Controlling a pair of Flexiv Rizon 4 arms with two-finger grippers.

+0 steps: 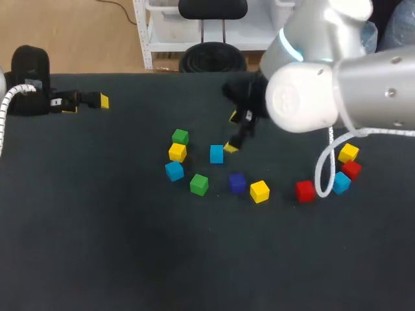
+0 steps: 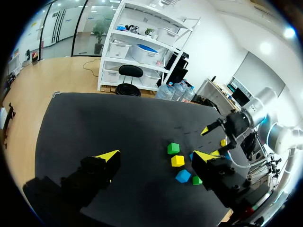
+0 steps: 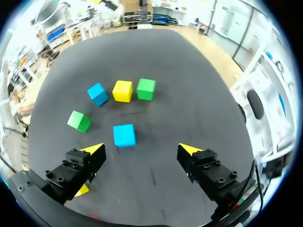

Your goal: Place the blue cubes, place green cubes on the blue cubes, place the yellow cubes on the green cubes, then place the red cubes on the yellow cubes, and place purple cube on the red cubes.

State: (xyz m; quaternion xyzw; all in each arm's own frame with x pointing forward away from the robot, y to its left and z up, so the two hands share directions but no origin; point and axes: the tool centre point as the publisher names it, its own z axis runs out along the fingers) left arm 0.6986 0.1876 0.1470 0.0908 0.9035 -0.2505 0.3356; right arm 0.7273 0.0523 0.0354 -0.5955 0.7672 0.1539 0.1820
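Lying scattered across table (image 1: 97,246), coloured cubes (image 1: 216,154).

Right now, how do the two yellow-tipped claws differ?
The left gripper sits by the left edge of the table; the right gripper hangs near the middle. No cube lies near the left gripper; a blue cube lies just ahead of the right gripper. Both are open and hold nothing.

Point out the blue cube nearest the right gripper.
The blue cube standing alone just ahead of the right gripper; the other two lie farther off.
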